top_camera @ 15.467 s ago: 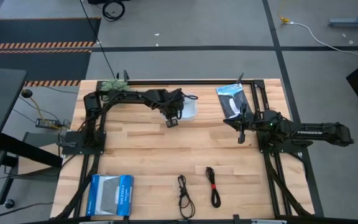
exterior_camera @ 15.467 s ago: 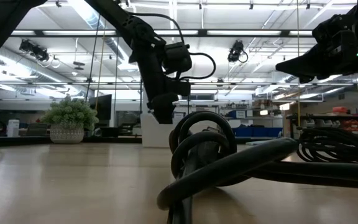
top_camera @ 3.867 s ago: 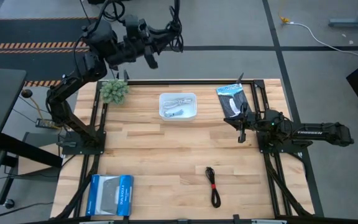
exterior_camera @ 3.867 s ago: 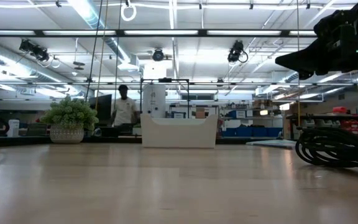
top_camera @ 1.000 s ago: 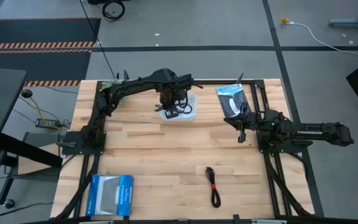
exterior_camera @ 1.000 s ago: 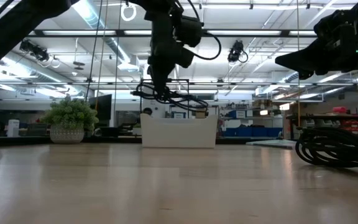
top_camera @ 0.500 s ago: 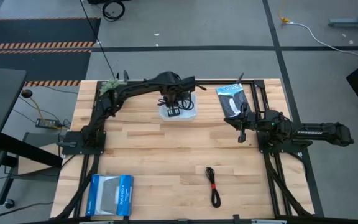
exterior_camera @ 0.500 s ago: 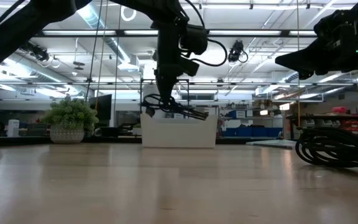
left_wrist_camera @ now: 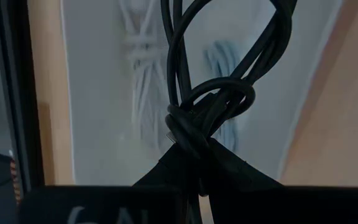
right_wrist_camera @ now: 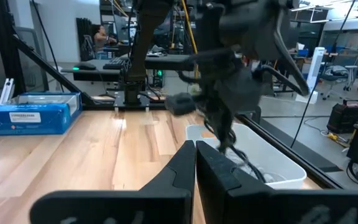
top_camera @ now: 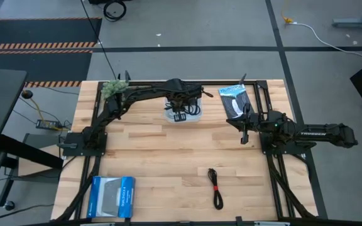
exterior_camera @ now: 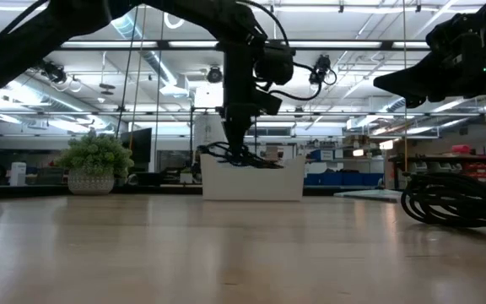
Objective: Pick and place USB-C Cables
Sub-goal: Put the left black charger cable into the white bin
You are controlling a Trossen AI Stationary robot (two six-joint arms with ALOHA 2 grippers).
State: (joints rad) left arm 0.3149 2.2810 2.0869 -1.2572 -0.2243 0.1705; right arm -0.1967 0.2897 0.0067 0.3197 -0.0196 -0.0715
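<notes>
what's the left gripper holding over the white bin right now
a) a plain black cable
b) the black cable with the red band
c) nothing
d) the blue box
a: the left gripper is pinched on a plain black cable above the white bin; the red-banded cable lies on the table.

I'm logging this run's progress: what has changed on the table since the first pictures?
The plain black cable has left the table's near edge; the left end effector now holds it over the white tray, where the white and grey cables already lie. The red-banded cable, blue box, packet and right end effector are unmoved.
</notes>
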